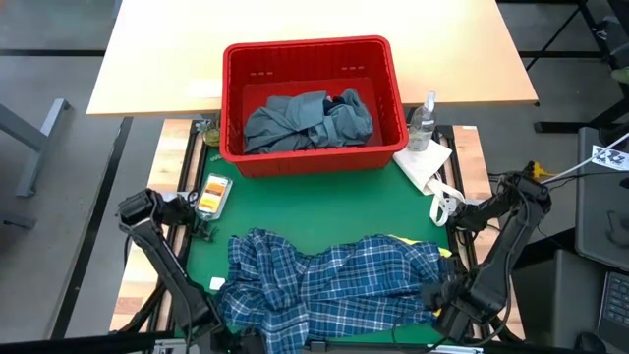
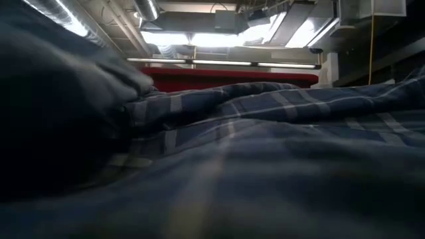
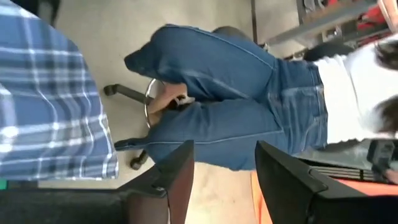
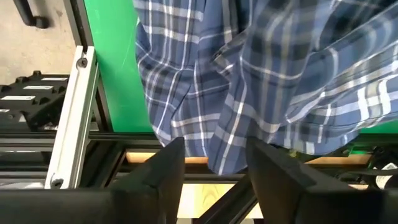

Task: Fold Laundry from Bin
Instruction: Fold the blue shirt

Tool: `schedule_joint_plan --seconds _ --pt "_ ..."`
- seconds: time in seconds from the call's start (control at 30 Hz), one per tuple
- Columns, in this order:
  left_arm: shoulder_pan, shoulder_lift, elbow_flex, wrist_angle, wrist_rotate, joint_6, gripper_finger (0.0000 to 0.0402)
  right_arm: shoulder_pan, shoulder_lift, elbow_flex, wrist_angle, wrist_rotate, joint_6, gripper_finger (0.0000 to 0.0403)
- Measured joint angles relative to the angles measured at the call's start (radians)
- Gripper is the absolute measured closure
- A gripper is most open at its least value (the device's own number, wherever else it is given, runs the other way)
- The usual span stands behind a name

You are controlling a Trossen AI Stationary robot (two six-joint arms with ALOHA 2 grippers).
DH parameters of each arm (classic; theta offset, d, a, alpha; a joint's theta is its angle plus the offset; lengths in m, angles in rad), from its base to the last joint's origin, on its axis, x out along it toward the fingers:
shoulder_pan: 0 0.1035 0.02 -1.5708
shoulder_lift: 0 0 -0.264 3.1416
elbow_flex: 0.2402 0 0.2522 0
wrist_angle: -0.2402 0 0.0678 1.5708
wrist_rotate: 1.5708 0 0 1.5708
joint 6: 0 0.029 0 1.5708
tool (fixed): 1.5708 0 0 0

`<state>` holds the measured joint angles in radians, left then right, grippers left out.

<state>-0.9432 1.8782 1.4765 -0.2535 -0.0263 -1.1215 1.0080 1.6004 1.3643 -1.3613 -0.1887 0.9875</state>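
Note:
The blue-white plaid shirt (image 1: 329, 280) lies rumpled and spread across the near half of the green mat (image 1: 295, 211); it also fills the low view (image 2: 265, 133). A yellow strip (image 1: 444, 254) peeks out under its right end. The red bin (image 1: 313, 103) stands at the far side and holds a grey-blue garment (image 1: 295, 123) and a dark navy one (image 1: 352, 101). My left gripper (image 3: 224, 180) is open at the shirt's near left corner, with nothing between its fingers. My right gripper (image 4: 214, 171) is open at the shirt's near right end. My right gripper points down at the shirt's near edge (image 4: 227, 158), which lies over the table frame in the gap between the open fingers. I cannot tell whether either finger touches the cloth.
A spray bottle (image 1: 425, 120) and a white paper towel (image 1: 425, 162) sit right of the bin. A small orange packet (image 1: 213, 194) lies at the mat's left edge. Beyond the table's near side, a person in jeans (image 3: 236, 106) sits on a stool.

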Motion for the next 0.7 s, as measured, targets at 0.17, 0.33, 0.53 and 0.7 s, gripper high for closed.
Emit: schedule_joint_plan --seconds 0.17,0.33,0.53,0.7 --pt "-0.004 0.0 0.0 0.0 -0.032 0.078 0.0255 0.001 0.008 0.0 0.0 0.016 -0.001 0.023" --pt "0.03 0.0 0.0 -0.002 -0.091 0.235 0.0269 0.0 0.008 0.0 0.0 0.128 -0.001 0.0232" --pt "0.096 0.0 0.0 -0.103 -0.071 0.39 0.0284 0.0 0.008 0.0 0.0 0.171 -0.001 0.0232" --pt "0.162 0.0 0.0 -0.318 -0.056 0.425 0.0291 0.0 0.008 0.0 -0.001 0.179 -0.001 0.0232"
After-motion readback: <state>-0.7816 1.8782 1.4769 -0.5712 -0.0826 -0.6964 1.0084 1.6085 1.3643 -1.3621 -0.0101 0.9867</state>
